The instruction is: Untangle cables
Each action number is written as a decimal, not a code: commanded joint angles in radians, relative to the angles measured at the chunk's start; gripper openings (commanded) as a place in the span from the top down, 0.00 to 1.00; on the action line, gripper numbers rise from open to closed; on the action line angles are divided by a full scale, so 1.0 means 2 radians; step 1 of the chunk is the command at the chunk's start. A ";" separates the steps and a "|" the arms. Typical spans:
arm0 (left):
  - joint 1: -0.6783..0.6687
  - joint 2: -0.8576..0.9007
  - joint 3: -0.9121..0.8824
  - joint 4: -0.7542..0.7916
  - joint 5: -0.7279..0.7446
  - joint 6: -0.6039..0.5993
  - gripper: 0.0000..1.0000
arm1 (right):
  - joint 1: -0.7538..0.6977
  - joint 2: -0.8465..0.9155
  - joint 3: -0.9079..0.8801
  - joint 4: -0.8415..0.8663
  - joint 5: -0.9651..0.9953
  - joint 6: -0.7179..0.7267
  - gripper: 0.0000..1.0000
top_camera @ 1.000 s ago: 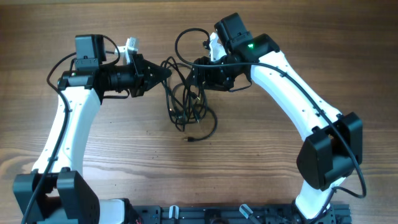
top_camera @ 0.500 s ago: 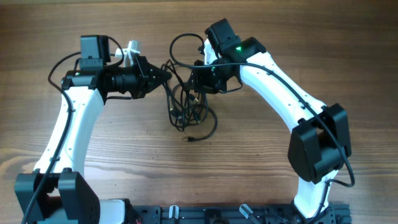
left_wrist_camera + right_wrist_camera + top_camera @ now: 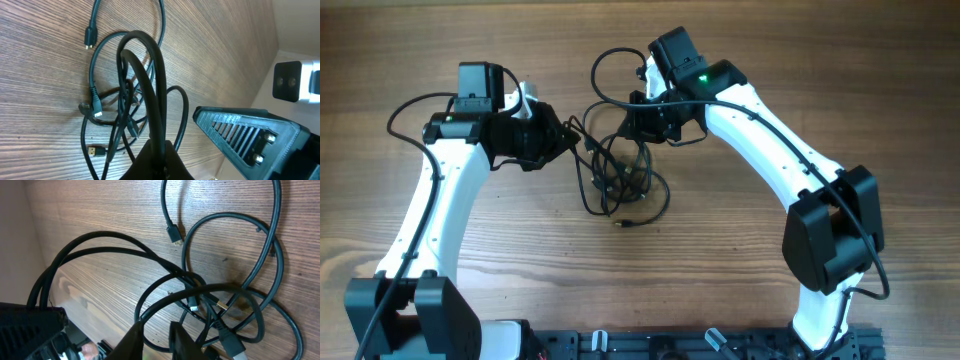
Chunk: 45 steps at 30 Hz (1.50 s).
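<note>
looking at the cables (image 3: pixel 620 178), you have 1 knotted heap on the table (image 3: pixel 740 260) between the arms, nothing freed yet. left gripper (image 3: pixel 159 152) is clamped tight on 1 doubled strand. right gripper (image 3: pixel 156 332) straddles 1 strand, jaws narrow, grip unclear. 6 plug ends show, suggesting 3 cables.

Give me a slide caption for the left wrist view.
Left hand pinches a strand of the tangled black cables over the wooden table.
</note>
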 commanded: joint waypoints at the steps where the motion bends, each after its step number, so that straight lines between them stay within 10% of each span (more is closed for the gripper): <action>1: 0.000 -0.009 0.003 -0.001 -0.009 0.000 0.94 | 0.004 0.008 -0.001 -0.002 -0.005 0.005 0.75; 15: 0.000 -0.009 0.003 -0.007 -0.009 0.000 0.94 | 0.064 0.016 -0.001 0.012 0.031 0.051 0.70; 25: 0.000 -0.009 0.003 -0.010 -0.021 0.001 0.94 | 0.022 0.001 0.021 -0.027 0.036 -0.035 0.96; 34: 0.000 -0.009 0.003 -0.012 -0.062 0.000 0.96 | -0.044 -0.038 0.245 -0.170 0.023 -0.106 0.95; 45: 0.000 -0.009 0.003 -0.089 -0.342 -0.097 0.96 | -0.108 -0.053 0.538 -0.272 0.166 -0.111 0.96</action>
